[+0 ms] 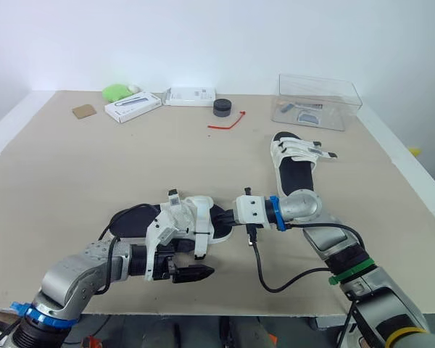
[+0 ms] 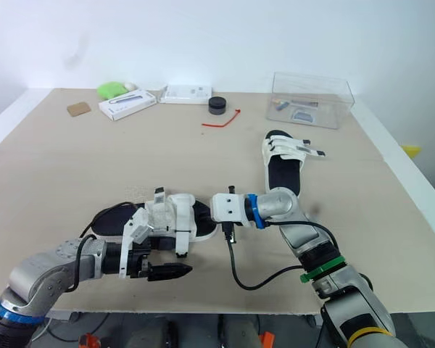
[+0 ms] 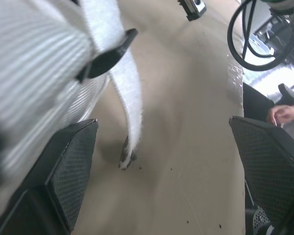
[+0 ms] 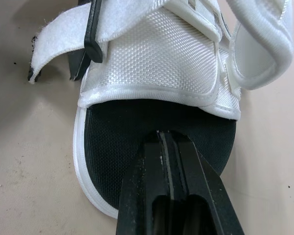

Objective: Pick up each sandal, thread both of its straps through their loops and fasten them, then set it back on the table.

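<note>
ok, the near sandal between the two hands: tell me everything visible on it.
The near sandal lies sole-down on the table, toe toward the robot's right. It has a white woven mesh upper, a white sole rim and a black footbed. White straps run through black loops; one strap end, dark at the tip, sticks out loose at the side. The right hand, fingers shut, looks to rest its tip on the footbed's toe end. The left hand is open beside the loose strap, not gripping.
</note>
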`<move>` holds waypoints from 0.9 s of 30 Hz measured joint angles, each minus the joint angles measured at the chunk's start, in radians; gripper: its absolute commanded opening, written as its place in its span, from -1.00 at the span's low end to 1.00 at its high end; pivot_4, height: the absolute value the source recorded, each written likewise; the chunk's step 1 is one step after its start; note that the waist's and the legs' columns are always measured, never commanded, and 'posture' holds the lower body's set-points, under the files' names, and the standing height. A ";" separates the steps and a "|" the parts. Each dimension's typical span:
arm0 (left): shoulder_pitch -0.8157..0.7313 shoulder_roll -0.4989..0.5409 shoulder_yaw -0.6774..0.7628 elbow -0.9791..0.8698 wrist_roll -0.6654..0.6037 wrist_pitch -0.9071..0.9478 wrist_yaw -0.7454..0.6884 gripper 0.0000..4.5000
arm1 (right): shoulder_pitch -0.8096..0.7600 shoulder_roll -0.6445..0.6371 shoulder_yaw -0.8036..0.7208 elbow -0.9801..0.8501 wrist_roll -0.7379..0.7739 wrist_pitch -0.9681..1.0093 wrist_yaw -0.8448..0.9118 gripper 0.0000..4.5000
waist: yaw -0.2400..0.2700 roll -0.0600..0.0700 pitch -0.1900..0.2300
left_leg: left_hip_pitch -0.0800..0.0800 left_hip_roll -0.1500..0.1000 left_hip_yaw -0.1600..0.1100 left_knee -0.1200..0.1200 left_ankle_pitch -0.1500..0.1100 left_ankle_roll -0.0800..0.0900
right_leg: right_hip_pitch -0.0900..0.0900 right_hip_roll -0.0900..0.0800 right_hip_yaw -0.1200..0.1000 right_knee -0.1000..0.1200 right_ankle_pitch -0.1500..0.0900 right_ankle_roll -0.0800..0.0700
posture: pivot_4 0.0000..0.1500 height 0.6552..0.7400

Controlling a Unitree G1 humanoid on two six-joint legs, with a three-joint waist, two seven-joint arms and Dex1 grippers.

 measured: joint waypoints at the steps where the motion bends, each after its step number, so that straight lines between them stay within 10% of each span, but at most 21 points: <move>1: -0.004 0.000 -0.005 0.005 0.003 -0.003 -0.005 0.69 | 0.000 0.000 0.000 0.000 -0.001 0.000 0.000 -1.00 | 0.000 0.000 0.000 | 0.000 0.000 0.000 0.000 0.000 0.000 | 0.000 0.000 0.000 0.000 0.000 0.000 | 1.00 1.00; 11: -0.088 -0.025 -0.015 0.124 0.067 -0.102 -0.065 -0.99 | 0.007 -0.001 -0.002 -0.012 -0.004 0.000 0.000 -1.00 | 0.000 0.000 0.000 | 0.000 0.000 0.000 -0.001 0.000 0.000 | 0.000 0.000 0.000 -0.001 0.000 0.000 | 1.00 1.00; 27: 0.166 0.202 0.044 -0.090 0.030 -0.137 -0.186 -0.99 | 0.005 0.008 0.016 -0.026 -0.004 -0.021 0.010 -1.00 | 0.000 0.001 0.000 | 0.002 0.002 0.000 -0.006 -0.006 0.000 | 0.000 -0.002 -0.001 -0.001 -0.008 -0.003 | 1.00 1.00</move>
